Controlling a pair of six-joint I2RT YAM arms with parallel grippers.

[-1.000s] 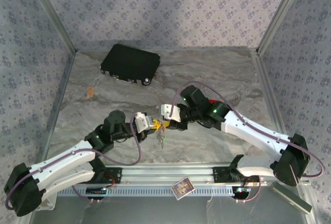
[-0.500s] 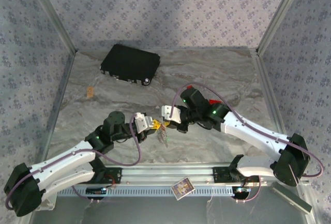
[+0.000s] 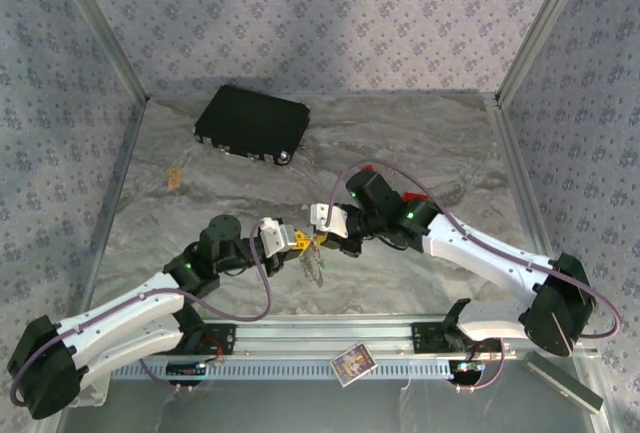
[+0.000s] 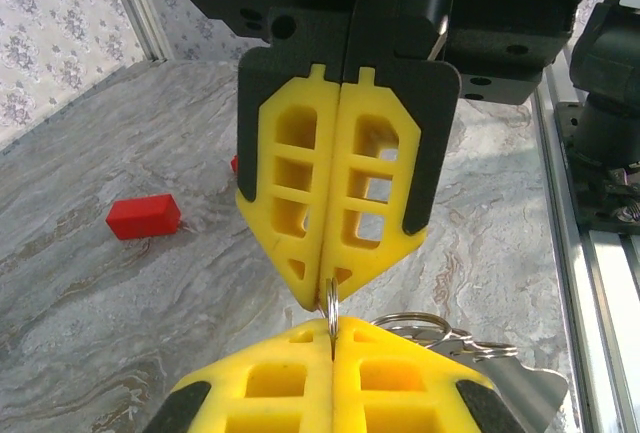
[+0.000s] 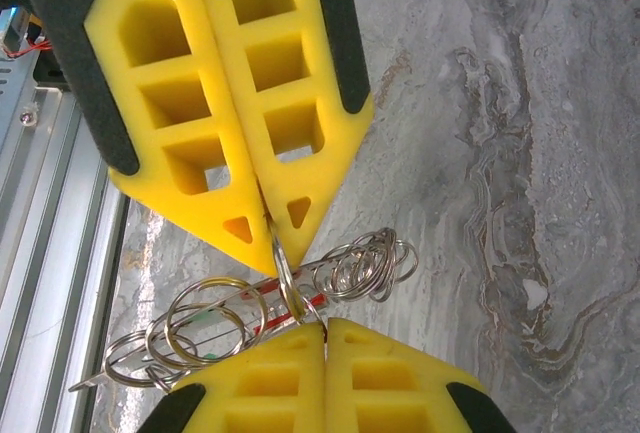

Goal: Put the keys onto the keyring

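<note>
Silvery steel wire keyring (image 5: pixel 283 271) sits pinched between both tips: left fingers (image 4: pixel 350 343) clamped narrow on it, right fingers (image 4: pixel 345 258) clamped narrow on it from the opposite side, tips almost touching. Pads are yellow plastic, hollow-celled, wedge-shaped, with black backing. Just beside the tips hangs a tangle of thin round glossy loops (image 5: pixel 365 263), overlapping. Among them a thin red sliver, likely the red key (image 5: pixel 262 301) edge-on. Progress: mid-threading, I judge. Ring is held from both sides; cannot tell whether any key is fully on. Left to do: work key round the coil, let go. Red block (image 4: pixel 145 216), matte, boxy, lies well apart from the fingers on the grey marbled surface (image 4: pixel 120 353).
</note>
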